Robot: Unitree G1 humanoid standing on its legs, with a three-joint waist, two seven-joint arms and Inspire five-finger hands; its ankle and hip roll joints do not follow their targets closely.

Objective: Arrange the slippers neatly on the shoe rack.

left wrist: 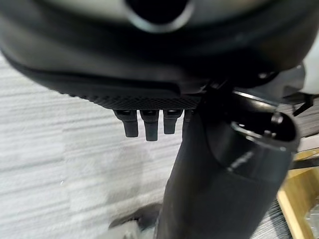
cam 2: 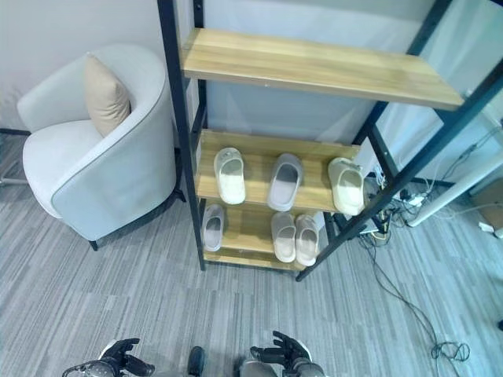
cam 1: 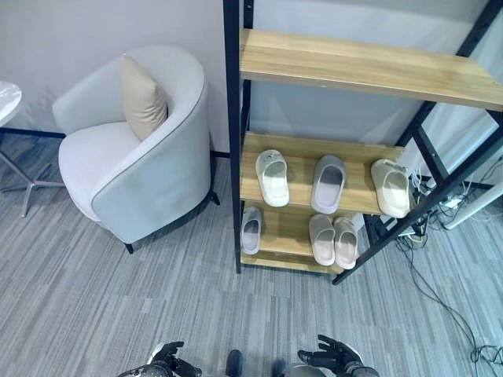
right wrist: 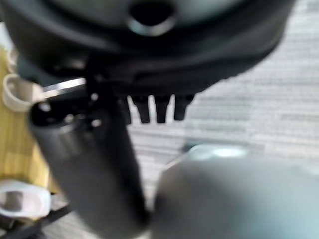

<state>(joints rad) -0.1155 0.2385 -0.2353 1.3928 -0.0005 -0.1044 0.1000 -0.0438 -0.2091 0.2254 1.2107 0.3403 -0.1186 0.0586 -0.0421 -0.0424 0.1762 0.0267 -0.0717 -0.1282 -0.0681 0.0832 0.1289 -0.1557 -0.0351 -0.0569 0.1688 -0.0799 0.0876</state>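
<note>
Along the bottom edge of the left eye view we see our left hand [cam 1: 167, 355] at lower left and our right hand [cam 1: 332, 353] at lower centre-right, both low, fingers relaxed and apart, holding nothing. Every slipper lies up-frame from them, on the shoe rack [cam 1: 233, 141] in the centre and right of the frame, well apart from either hand.

Going left to right on the middle shelf: a cream slipper [cam 1: 273, 177], a grey slipper [cam 1: 328, 183], and a second cream slipper [cam 1: 391, 187] near the shelf's right end. Their long axes run roughly front to back, the right one angled a little. The two cream ones are split by the grey one, so they do not sit as a pair.

On the bottom shelf, a lone grey slipper [cam 1: 251, 229] sits at the left, then a touching pair [cam 1: 332, 239] further right.

We judge the right hand nearer the right cream slipper, the left hand nearer the lone grey one. All look soft and moulded.
</note>
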